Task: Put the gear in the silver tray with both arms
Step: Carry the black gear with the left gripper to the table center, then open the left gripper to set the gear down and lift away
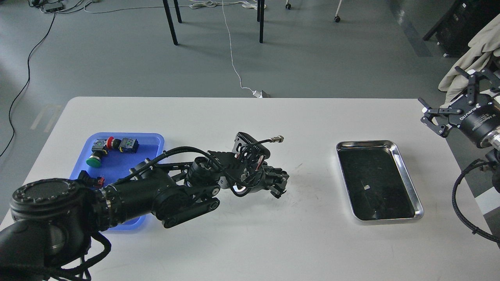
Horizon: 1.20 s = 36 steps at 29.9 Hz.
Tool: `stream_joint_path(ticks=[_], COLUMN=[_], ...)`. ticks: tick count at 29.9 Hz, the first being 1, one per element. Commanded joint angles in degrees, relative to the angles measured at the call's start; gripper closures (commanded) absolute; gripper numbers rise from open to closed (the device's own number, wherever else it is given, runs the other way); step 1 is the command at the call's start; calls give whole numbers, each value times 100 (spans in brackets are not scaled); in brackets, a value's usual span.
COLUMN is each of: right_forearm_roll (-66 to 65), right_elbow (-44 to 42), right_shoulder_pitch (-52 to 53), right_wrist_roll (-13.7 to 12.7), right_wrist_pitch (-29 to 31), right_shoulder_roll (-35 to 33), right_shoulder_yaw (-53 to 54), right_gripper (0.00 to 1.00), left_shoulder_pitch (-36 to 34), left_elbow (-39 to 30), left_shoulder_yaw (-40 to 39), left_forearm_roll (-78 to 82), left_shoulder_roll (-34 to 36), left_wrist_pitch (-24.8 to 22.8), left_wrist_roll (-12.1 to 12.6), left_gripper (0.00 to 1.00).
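The silver tray lies on the right part of the white table; its dark bottom holds nothing. My left arm reaches from the lower left across the table. Its gripper is low over the table's middle, well left of the tray. It is dark and its fingers cannot be told apart. My right gripper hangs open and empty past the table's right edge, above and right of the tray. I cannot make out a gear anywhere.
A blue plastic tray at the left, partly under my left arm, holds a green push-button, a red-capped switch and other small parts. A beige cloth hangs at the far right. Table legs and cables stand on the floor behind.
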Motion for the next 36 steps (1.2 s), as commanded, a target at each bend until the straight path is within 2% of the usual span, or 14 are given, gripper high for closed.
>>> stream_joint_path(ticks=[1, 4, 8, 12, 15, 22, 25, 32, 36], right_forearm_roll=[0, 0, 0, -26, -175, -202, -202, -228, -614], right_elbow=[10, 10, 19, 63, 72, 116, 230, 633, 1029], right_shoulder_pitch=[-5, -5, 13, 30, 57, 144, 206, 294, 294], right_wrist_roll=[0, 0, 0, 0, 0, -9, -9, -9, -18], right_wrist_pitch=[1, 1, 1, 1, 1, 45, 36, 18, -43], right_shoulder_roll=[-2, -2, -2, -2, 15, -11, -20, -133, -318], right_shoulder_yaw=[-6, 3, -6, -6, -6, 12, 12, 3, 3], right_gripper=[1, 1, 1, 1, 1, 1, 1, 1, 1], left_shoulder_pitch=[40, 49, -12, -231, -381, -364, -259, 390, 1102], left_elbow=[9, 9, 9, -26, -140, -948, -1142, -1134, -1081], left_shoulder_yaw=[-5, -49, -154, -462, -769, -1736, -2166, -3019, -3695], left_forearm_roll=[-47, -83, -266, -802, -1049, -1690, -2330, -4465, -5381], left_shoulder_roll=[0, 0, 0, 0, 17, 1440, 1958, 2645, 2768], left_wrist_pitch=[35, 43, 105, 201, 210, 237, 490, 1352, 1406], left_wrist_roll=[9, 0, 0, 0, 9, 35, 26, 9, 0], left_gripper=[50, 39, 16, 6, 5, 3, 3, 3, 2])
